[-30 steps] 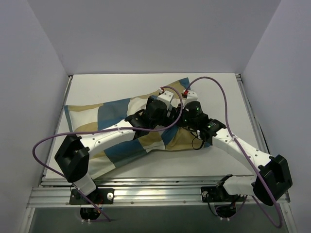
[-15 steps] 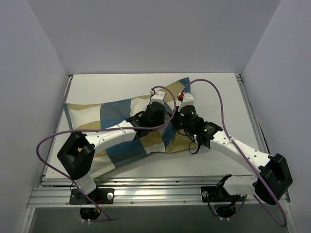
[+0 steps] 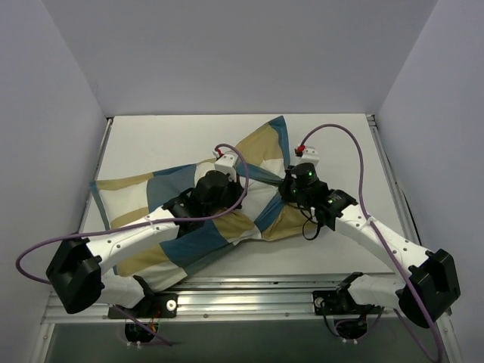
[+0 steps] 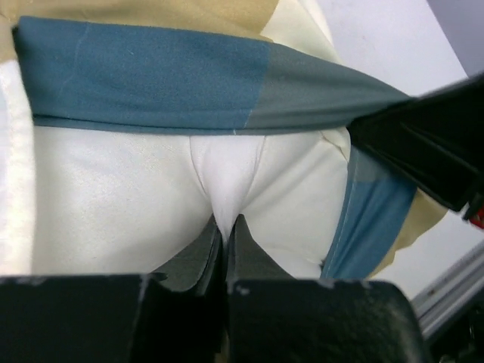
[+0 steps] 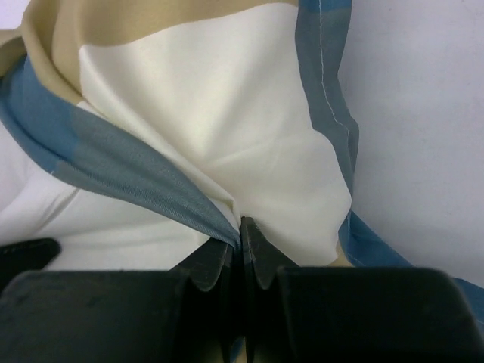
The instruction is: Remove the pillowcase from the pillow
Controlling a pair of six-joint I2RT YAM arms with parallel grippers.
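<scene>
Blue, tan and white patchwork cloth — the pillowcase (image 3: 193,243) — lies rumpled on a slant across the white table (image 3: 162,136), from the near left toward the far middle, with both arms reaching over it. The left gripper (image 4: 225,231) is clenched on a fold of the plain white pillow (image 4: 106,204), which shows just below a blue hem band of the cover. Close by, the right gripper (image 5: 242,233) is pinched tight on a bunched pleat of the pillowcase, where a cream panel meets a blue edge — tabletop shows to its right.
</scene>
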